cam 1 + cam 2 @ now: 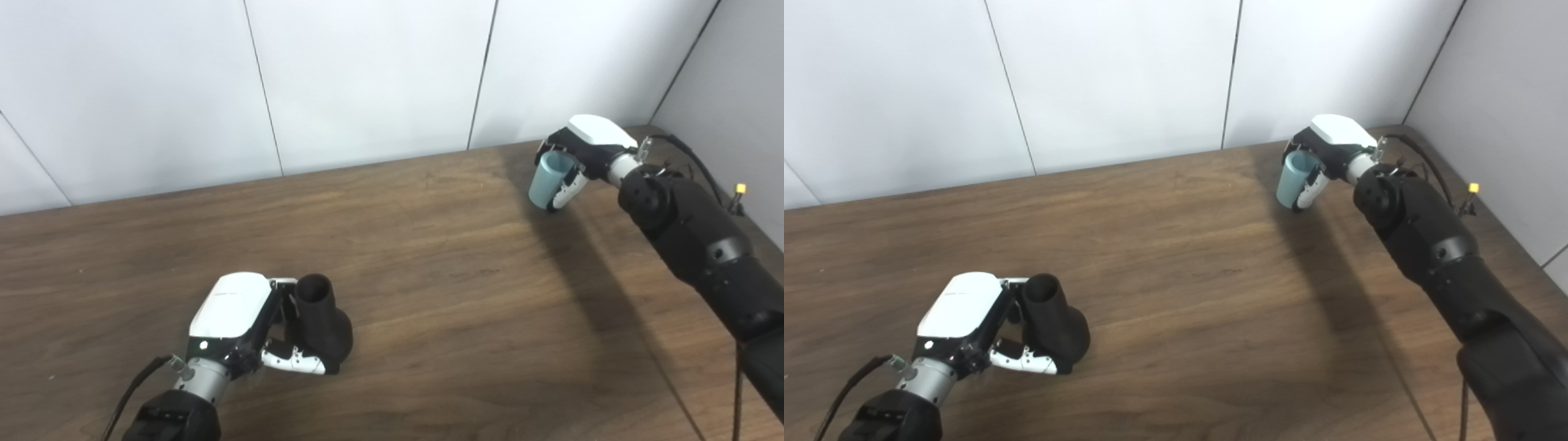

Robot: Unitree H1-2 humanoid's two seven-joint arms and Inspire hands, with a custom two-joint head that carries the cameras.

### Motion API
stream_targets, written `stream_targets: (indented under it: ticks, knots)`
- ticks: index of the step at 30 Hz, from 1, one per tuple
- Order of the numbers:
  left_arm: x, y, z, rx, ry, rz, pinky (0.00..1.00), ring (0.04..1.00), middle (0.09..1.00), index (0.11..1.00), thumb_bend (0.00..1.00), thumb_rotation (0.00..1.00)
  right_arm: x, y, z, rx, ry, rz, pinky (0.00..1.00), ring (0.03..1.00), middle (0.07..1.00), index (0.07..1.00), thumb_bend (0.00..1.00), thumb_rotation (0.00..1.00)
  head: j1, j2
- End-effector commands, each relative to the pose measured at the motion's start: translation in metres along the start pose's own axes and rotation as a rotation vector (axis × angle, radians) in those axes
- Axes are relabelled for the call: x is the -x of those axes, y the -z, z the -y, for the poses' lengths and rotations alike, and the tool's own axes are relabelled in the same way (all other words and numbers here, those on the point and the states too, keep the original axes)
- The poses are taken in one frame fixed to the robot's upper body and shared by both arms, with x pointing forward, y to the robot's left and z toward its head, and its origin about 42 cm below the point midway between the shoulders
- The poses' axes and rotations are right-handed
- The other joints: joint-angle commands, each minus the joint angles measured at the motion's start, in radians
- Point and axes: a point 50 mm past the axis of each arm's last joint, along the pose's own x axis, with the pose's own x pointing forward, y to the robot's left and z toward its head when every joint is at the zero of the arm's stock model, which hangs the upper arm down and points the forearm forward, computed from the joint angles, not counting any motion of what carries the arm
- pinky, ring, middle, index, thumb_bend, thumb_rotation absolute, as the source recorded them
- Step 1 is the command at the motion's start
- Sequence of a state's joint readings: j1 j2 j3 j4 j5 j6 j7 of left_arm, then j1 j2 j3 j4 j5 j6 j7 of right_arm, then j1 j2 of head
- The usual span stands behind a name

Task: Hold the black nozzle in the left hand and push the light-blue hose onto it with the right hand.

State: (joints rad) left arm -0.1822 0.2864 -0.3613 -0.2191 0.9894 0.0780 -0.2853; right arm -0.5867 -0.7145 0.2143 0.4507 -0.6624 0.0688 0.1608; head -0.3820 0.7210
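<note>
The black nozzle stands upright on the wooden table at the near left, its open narrow end up and its wide base down. My left hand is closed around it, thumb across its base; it also shows in the right eye view. The light-blue hose, a short open tube, is at the far right. My right hand is shut on it, fingers wrapped over its side, its open end facing up and slightly right. The hose and the nozzle are far apart.
White wall panels rise behind the table's far edge, and a grey wall closes the right side. A small yellow-tipped part and a black cable sit beside my right arm. Bare wood lies between the two hands.
</note>
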Motion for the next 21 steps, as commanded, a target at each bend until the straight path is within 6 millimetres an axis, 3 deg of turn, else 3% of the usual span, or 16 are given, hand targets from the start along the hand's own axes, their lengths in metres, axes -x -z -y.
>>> stream_targets:
  ticks: [1,2,5,21]
  knots:
    - [0.004,0.001,0.002,-0.008,0.021,-0.012,0.39,0.457,0.490,0.482,0.51,0.00,-0.001,-0.001,0.034,0.016,0.112,0.028,0.49,0.492,0.502,0.525,0.63,0.00,0.000,0.003]
    - [0.004,0.001,0.003,-0.007,0.019,-0.012,0.38,0.456,0.485,0.484,0.51,0.00,-0.001,-0.001,0.034,0.012,0.118,0.027,0.49,0.450,0.501,0.513,0.57,0.00,0.001,0.004]
    - [0.004,0.002,0.003,-0.007,0.017,-0.011,0.38,0.456,0.483,0.485,0.51,0.00,-0.001,-0.002,0.033,0.014,0.137,0.035,0.51,0.435,0.494,0.493,0.53,0.00,0.002,0.007]
    - [0.003,-0.002,0.003,-0.005,0.033,-0.015,0.39,0.449,0.483,0.480,0.51,0.00,0.011,-0.011,0.043,0.007,0.181,0.095,0.49,0.426,0.502,0.482,0.52,0.00,0.020,0.014]
